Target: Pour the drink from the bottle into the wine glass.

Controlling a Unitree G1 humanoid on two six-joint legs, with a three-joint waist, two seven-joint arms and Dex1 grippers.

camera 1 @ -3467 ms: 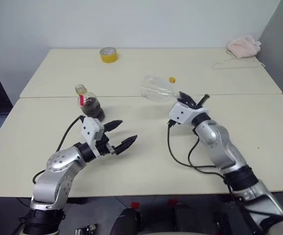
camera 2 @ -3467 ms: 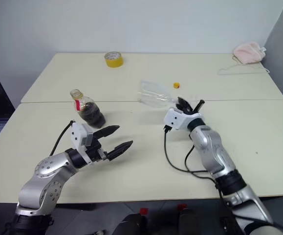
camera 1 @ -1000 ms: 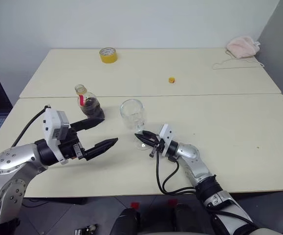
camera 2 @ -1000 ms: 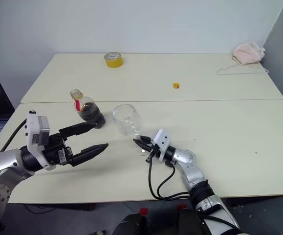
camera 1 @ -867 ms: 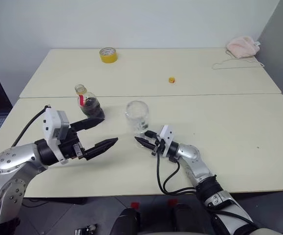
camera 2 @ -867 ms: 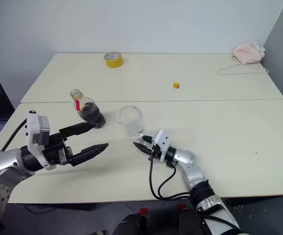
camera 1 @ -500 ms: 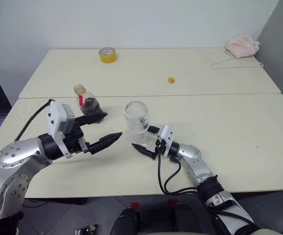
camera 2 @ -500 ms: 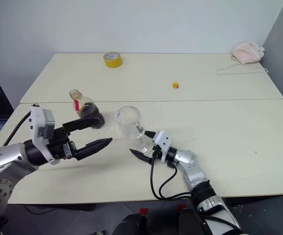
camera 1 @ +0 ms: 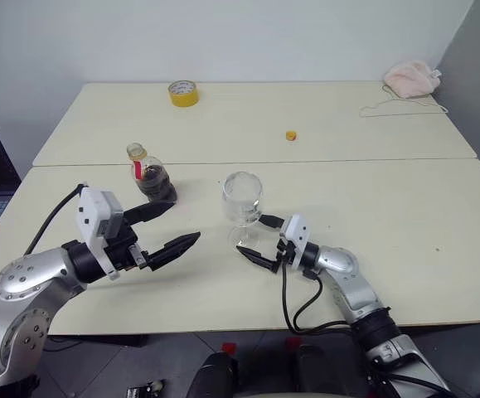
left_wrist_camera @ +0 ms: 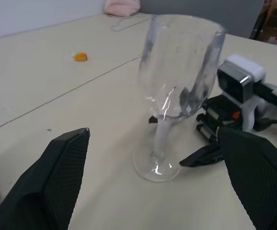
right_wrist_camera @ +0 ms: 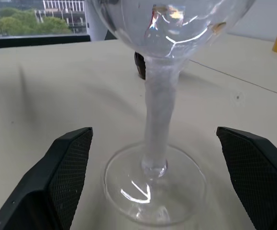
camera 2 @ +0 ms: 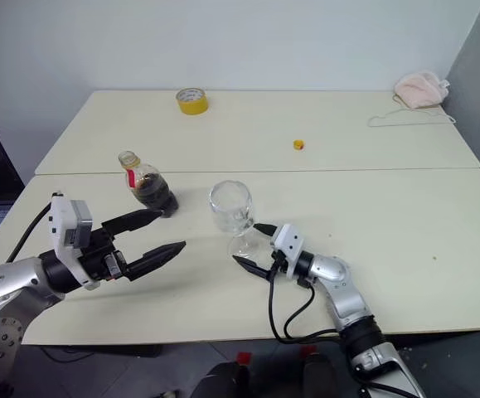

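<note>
The right end effector (camera 1: pixel 259 241), jaws spread, flanks the upright empty wine glass (camera 1: pixel 243 207) near the bench's front edge; the left end effector (camera 1: pixel 167 229) gapes empty. The uncapped bottle (camera 1: pixel 151 175) awaits pouring.

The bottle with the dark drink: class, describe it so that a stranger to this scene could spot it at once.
Start at the near table and go to its far edge on the robot's left. There stands the bottle, beyond the left gripper and left of the wine glass. Squat and uncapped, it alone holds dark liquid and wears a red label.
</note>
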